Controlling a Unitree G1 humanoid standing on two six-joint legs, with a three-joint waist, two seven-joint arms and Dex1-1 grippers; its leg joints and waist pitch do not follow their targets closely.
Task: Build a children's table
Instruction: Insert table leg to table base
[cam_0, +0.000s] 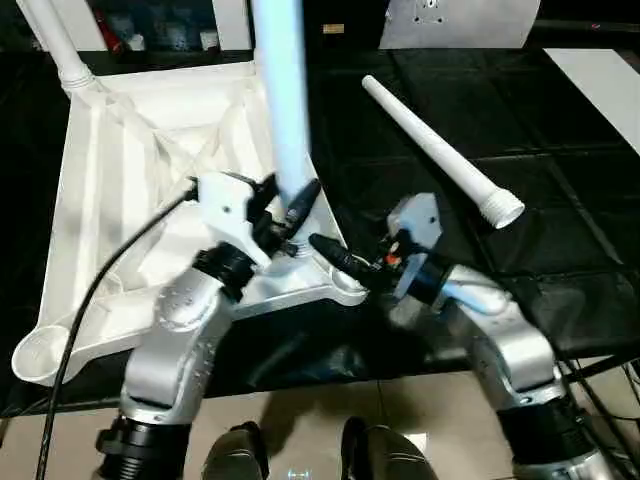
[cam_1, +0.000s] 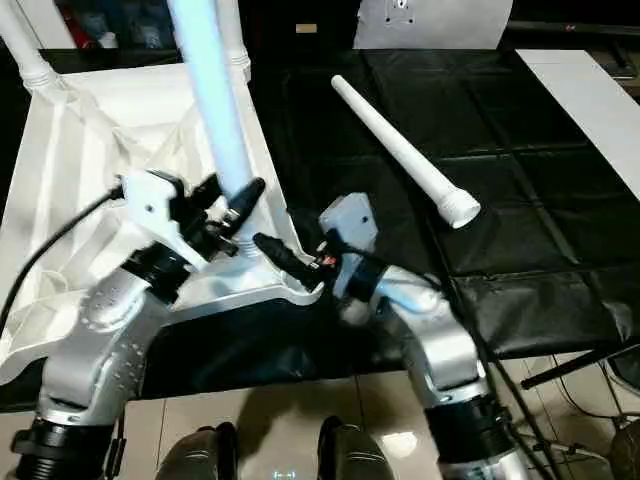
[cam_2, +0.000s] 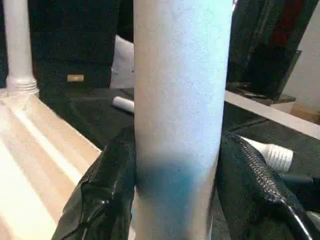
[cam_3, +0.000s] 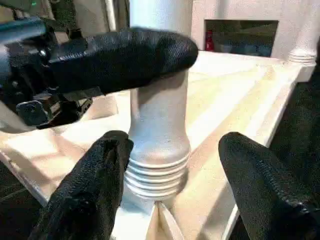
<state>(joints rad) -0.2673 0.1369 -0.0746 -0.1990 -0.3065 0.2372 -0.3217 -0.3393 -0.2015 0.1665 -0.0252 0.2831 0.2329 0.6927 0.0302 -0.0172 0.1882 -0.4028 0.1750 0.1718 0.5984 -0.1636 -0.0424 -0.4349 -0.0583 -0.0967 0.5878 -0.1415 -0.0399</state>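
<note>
Standing upside down on the black-covered worktable (cam_0: 560, 180), the white table top (cam_0: 110, 200) shows its ribbed underside in the left eye view, lying along the worktable's left side with one corner at the near edge. An upright leg (cam_0: 285, 110) rises from that near corner socket (cam_0: 335, 285); the left gripper (cam_0: 285, 215) is clamped on it low down, and the right gripper (cam_0: 345, 262) reaches in at the socket. A loose leg (cam_0: 440, 150) lies apart on the cloth toward the worktable's middle, threaded end nearest the robot.

From the right eye view, another fitted leg (cam_1: 22, 45) stands at the top's far left corner, and one more near its far right corner.

Along the left wrist view, black fingers (cam_2: 100, 195) press both sides of the upright leg — a firm hold on a smooth tube.

Through the right wrist view, the right gripper's fingers (cam_3: 85, 195) stand apart either side of the ribbed collar (cam_3: 157, 175) where the leg enters the socket, one brushing it, the other clear.

The leg looks light, hollow and stiff, but slick plastic — likely to slip when twisted. Gripping low, just above the collar, should give the best purchase and the least wobble.
</note>
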